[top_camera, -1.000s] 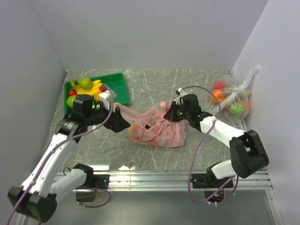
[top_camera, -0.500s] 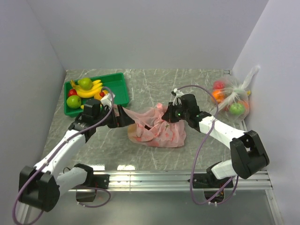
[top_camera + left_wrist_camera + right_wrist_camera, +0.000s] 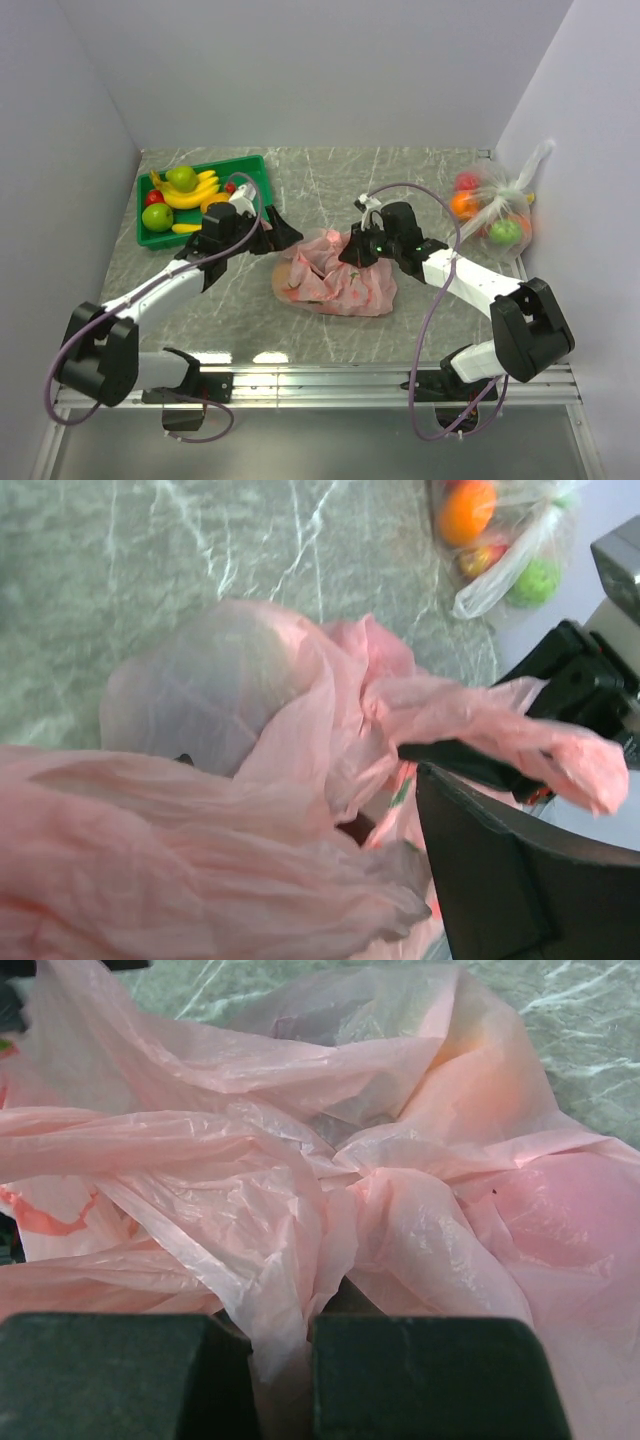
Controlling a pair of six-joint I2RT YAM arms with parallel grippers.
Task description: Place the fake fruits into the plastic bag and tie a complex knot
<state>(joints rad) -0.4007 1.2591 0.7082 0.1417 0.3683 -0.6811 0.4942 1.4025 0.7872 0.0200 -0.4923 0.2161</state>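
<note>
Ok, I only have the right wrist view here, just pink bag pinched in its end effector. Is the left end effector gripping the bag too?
Observer: No. In the top view the left end effector is wide open at the pink bag's left edge, not clamped on it.
Operator: Is any fruit outside that bag?
Observer: Yes, bananas and a green apple sit in a green tray at the back left.
Operator: Anything else around?
Observer: A clear bag of fruit lies far off to the right.
</note>
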